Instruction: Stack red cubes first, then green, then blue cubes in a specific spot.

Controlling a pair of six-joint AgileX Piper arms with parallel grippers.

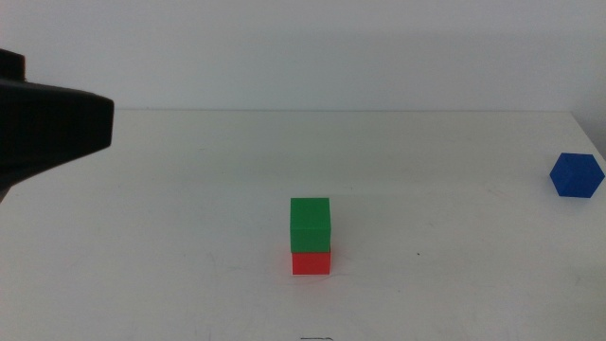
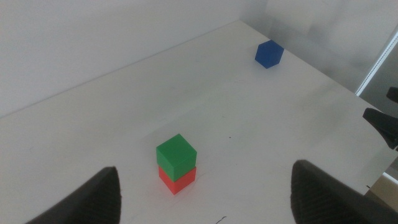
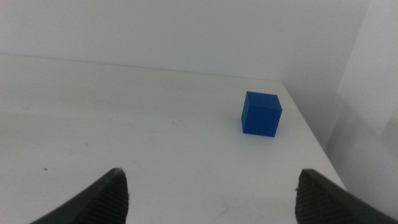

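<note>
The green cube (image 1: 310,224) sits squarely on top of the red cube (image 1: 311,262) near the middle of the white table. The stack also shows in the left wrist view, green cube (image 2: 176,155) over red cube (image 2: 178,179). The blue cube (image 1: 577,175) lies alone at the far right; it also shows in the left wrist view (image 2: 268,54). My left gripper (image 2: 205,186) is open and empty, raised to the left of the stack; its dark body (image 1: 52,128) shows at the middle view's left edge. My right gripper (image 3: 211,186) is open and empty, short of the blue cube (image 3: 261,113).
The table's right edge (image 3: 314,134) runs close beside the blue cube. The table's back edge (image 1: 331,110) meets a plain white wall. A dark part (image 2: 384,124) shows past the table's edge in the left wrist view.
</note>
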